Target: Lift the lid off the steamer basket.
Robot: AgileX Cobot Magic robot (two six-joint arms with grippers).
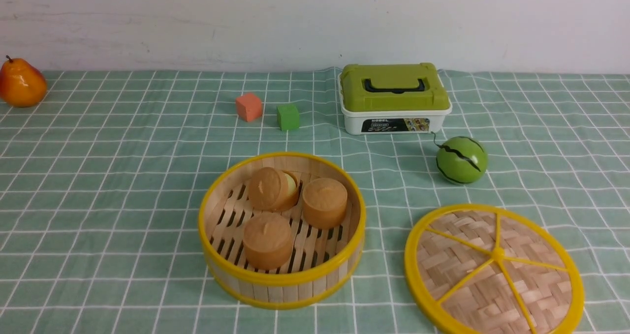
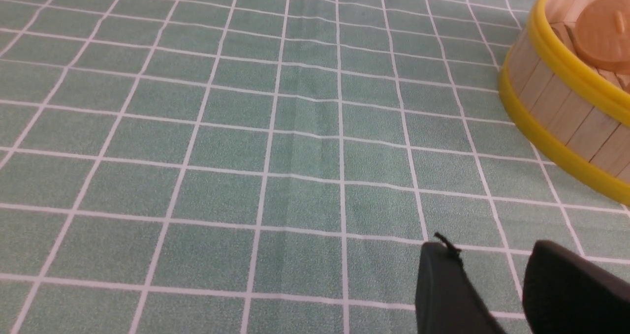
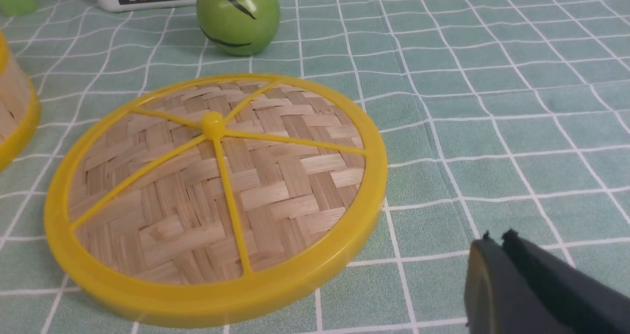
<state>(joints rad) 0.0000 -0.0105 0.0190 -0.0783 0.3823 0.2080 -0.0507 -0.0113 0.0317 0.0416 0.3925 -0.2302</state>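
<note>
The lid (image 1: 472,285), a woven bamboo disc with a yellow rim and spokes, lies flat on the checked cloth at the front right, apart from the steamer basket (image 1: 280,280). The basket stands uncovered at front centre with three brown buns (image 1: 268,238) inside. Neither arm shows in the front view. In the right wrist view my right gripper (image 3: 497,238) is shut on nothing, just beside the lid (image 3: 216,196) and clear of its rim. In the left wrist view my left gripper (image 2: 492,255) is open and empty over bare cloth, with the basket (image 2: 556,107) off to one side.
A toy watermelon (image 1: 461,160) sits behind the lid. Behind that is a green-and-white box (image 1: 394,98). An orange cube (image 1: 248,106) and a green cube (image 1: 288,116) lie at the back centre, and a pear (image 1: 20,83) at the far back left.
</note>
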